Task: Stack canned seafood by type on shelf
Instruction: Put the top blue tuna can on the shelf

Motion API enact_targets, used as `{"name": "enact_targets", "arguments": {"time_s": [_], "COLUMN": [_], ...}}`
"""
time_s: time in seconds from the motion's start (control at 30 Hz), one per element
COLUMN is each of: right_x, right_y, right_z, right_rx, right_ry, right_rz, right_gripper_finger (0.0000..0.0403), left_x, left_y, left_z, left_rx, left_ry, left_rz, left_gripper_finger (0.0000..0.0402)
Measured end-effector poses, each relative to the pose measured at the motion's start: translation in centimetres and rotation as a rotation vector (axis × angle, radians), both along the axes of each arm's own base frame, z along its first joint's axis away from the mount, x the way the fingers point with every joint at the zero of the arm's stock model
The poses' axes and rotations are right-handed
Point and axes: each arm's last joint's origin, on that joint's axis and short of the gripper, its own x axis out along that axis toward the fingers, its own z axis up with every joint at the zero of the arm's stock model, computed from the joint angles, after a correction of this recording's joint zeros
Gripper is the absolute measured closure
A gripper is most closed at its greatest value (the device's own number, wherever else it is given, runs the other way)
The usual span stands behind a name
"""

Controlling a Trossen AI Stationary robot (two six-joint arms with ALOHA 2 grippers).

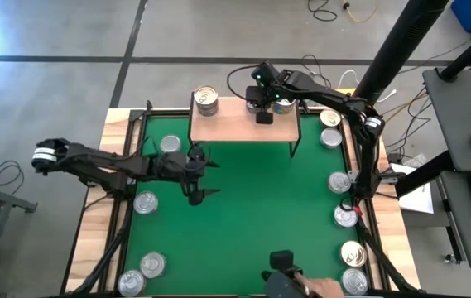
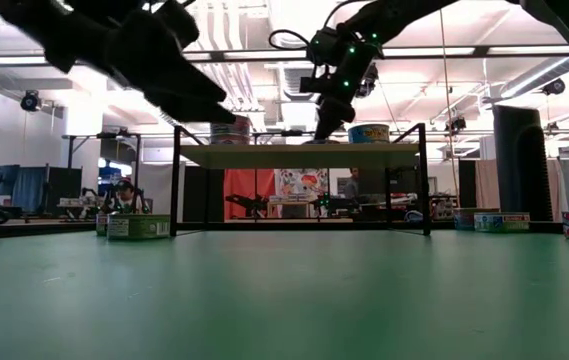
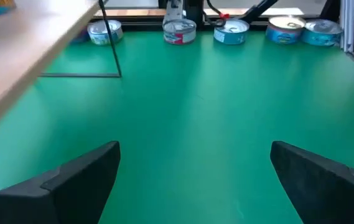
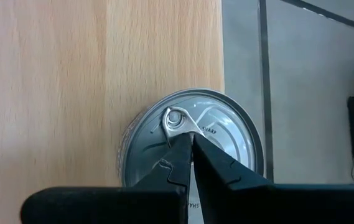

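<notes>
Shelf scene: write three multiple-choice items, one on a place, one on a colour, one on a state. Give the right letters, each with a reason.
1. The right gripper is:
A. over the shelf's middle
B. over the mat's middle
C. off the table

2. The mat is:
A. red
B. green
C. grey

3. The left gripper is:
A. shut on a can
B. shut, empty
C. open, empty

Key:
1 A, its closed fingers are over a can standing on the wood.
2 B, green in every view.
3 C, its fingers stand wide apart over bare mat.
</notes>
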Motion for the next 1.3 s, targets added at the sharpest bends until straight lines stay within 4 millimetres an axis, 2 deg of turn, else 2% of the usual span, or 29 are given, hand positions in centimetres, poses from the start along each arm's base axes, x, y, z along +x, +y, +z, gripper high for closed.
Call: {"name": "enact_targets", "arguments": {"time_s": [0.23, 0.4, 0.87, 1.1, 1.3], "right_x": [-0.2, -0.3, -0.6, -0.8, -0.1], "right_y": [-0.3, -0.3, 0.1, 0.5, 1.5], "right_z": [0.0, 0.0, 1.3, 1.3, 2.2], "right_rx": [-0.055, -0.073, -0.022, 0.007, -0.003], "right_ry": [0.043, 0.056, 0.047, 0.061, 0.045], "right_rz": [-0.045, -0.06, -0.098, -0.118, -0.1], "right_gripper_finger": [0.039, 0.039, 0.039, 0.039, 0.039], "left_x": [-1.7, -2.3, -2.9, -3.0, -3.2], "left_y": [-0.3, -0.3, -2.8, -3.4, -3.8], "left_z": [-2.9, -4.1, -4.4, -4.4, -4.6], "left_rx": [-0.011, -0.058, -0.085, -0.077, -0.078], "left_ry": [0.101, 0.137, 0.164, 0.161, 0.179], "left_rz": [0.208, 0.239, 0.243, 0.247, 0.266], "left_gripper_finger": [0.0002, 0.0002, 0.0002, 0.0002, 0.0002]}}
